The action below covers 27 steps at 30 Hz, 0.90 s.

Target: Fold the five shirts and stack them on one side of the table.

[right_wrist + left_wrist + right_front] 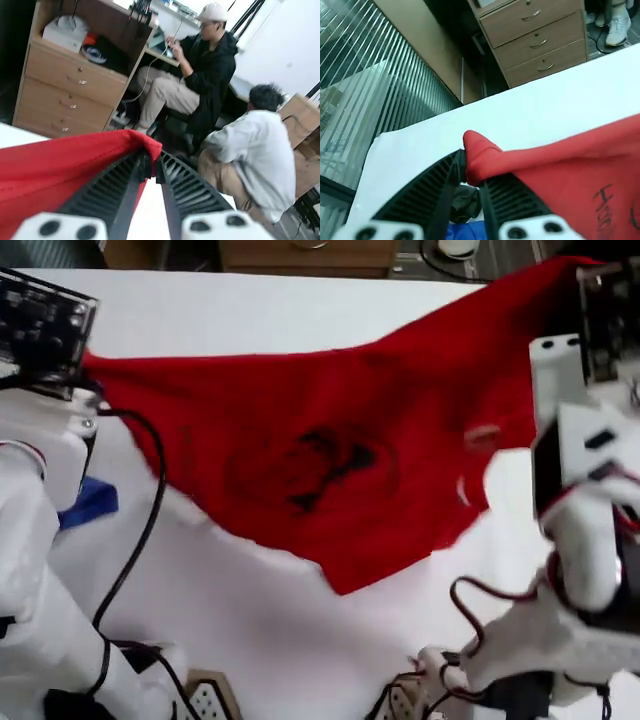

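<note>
Far left: left gripper (470,172) pinched narrow on one corner of the red shirt (330,440); a scrap of blue cloth (90,500) just beside that arm; through the middle, shirt stretched across the white table (250,640), sagging to a point; far right, right gripper (151,162) clamped tight on the other corner. Best held level and taut, lowered together, laid flat before any fold; no slack, no dragging.

Blurred: red shirt (330,440) print. Half-hidden: blue item (92,502).
</note>
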### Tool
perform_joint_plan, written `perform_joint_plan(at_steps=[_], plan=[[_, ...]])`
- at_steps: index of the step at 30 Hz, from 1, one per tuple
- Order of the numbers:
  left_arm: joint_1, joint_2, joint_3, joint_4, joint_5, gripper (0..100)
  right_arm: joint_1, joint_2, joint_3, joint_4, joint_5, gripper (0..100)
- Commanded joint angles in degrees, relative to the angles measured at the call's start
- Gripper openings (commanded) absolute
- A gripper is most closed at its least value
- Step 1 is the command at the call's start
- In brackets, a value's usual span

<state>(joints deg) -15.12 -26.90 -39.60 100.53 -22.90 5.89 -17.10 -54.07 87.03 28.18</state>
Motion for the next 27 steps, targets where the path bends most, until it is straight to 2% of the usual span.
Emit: perform_joint_plan(at_steps=[1, 10, 20, 27], plan=[[-0.70, -0.70, -1.54, -1.05, 1.05, 3, 0.40, 1.36, -0.18, -1.45, -0.35, 2.2], [-0.88, -0.97, -1.89, -0.70, 1.32, 3, 0.57, -3.74, -1.32, -1.10, -0.26, 2.2], [-1.05, -11.87, -1.36, -0.62, 1.05, 3, 0.40, -18.07, -1.32, -1.45, 0.35, 2.1], [-0.88, -14.51, -1.36, 0.70, 1.23, 3, 0.40, -23.34, -1.32, -1.54, 2.46, 2.1]])
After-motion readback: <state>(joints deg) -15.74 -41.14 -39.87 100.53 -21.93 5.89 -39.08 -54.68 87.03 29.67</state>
